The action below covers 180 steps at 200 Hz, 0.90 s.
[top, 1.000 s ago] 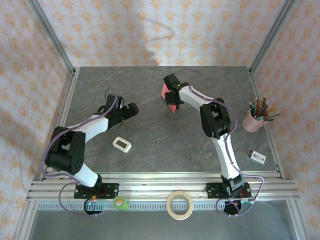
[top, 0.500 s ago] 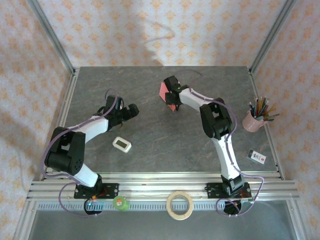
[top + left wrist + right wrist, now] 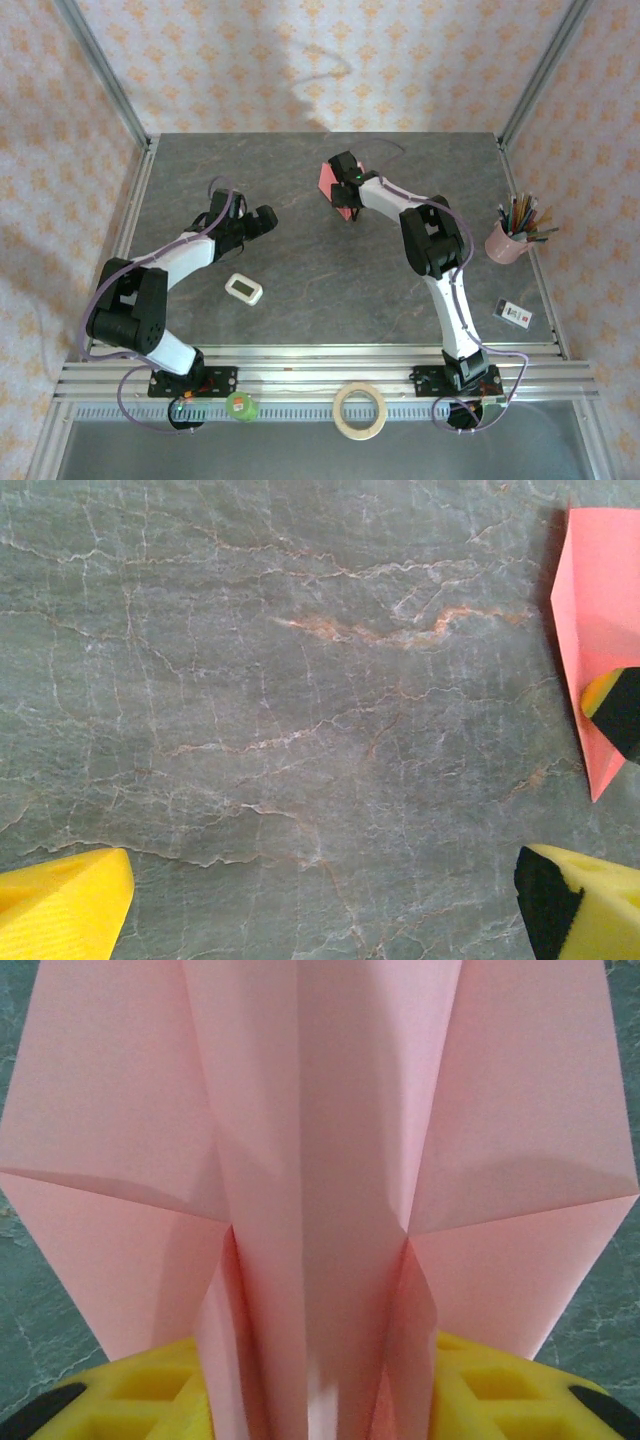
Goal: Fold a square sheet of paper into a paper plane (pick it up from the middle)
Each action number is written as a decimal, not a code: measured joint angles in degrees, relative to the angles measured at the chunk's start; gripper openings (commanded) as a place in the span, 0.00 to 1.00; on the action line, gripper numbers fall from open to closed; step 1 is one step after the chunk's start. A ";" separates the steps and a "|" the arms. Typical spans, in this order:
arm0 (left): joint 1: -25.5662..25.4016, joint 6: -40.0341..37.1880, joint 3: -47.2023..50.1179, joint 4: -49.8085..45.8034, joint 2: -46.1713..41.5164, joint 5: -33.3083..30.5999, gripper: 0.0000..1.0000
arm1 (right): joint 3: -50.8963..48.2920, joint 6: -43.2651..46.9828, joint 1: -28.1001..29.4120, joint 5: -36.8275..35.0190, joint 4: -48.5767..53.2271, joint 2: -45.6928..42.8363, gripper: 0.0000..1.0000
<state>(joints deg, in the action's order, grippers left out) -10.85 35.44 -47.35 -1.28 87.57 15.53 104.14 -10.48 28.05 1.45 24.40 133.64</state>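
Note:
The pink-red paper plane (image 3: pixel 320 1140) is folded into a dart with a centre crease and two wings; it lies on the table at the back centre (image 3: pixel 326 180). My right gripper (image 3: pixel 342 188) sits over it. In the right wrist view the plane's keel folds stand splayed between the yellow fingers (image 3: pixel 500 1390) of the right gripper (image 3: pixel 320 1400), whose jaws are apart. My left gripper (image 3: pixel 262 218) hovers wide open over bare table to the plane's left. Its yellow fingertips (image 3: pixel 60 900) hold nothing between them (image 3: pixel 320 910). The plane's edge (image 3: pixel 600 600) shows at the right of the left wrist view.
A small white gadget (image 3: pixel 243 289) lies near the left arm. A pink cup of pencils (image 3: pixel 508 240) and a small card (image 3: pixel 514 314) are at the right. A tape roll (image 3: pixel 359 411) and a green item (image 3: pixel 240 405) rest on the front rail.
The right arm has shifted only slightly over the pink paper. The left arm has stayed where it was.

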 measured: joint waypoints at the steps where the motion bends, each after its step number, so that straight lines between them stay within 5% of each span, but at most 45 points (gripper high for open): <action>1: 0.00 0.00 -0.02 -0.02 -0.04 0.00 0.99 | 0.00 0.00 0.00 0.00 0.00 0.00 0.45; 44: 0.04 0.04 -3.39 -0.68 -2.64 -2.58 0.99 | -0.26 -0.28 -0.50 -0.02 1.03 -2.27 0.59; 90: 0.44 0.22 -5.16 -0.55 -3.82 -6.47 0.99 | -8.66 -0.48 -0.87 -0.79 -3.61 -17.27 0.70; 142: 1.66 -0.04 -4.02 2.71 -10.49 -16.13 0.99 | -36.81 -1.03 -2.60 -9.77 -20.87 -43.71 1.00; 180: 2.91 -3.69 6.54 14.25 -19.30 -27.71 0.99 | -58.53 -1.49 -9.20 -18.47 -33.44 -58.05 1.00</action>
<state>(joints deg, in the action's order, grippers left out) -7.94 31.75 -40.82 12.97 68.27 -12.19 45.60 -11.97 18.85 -17.02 -9.04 75.59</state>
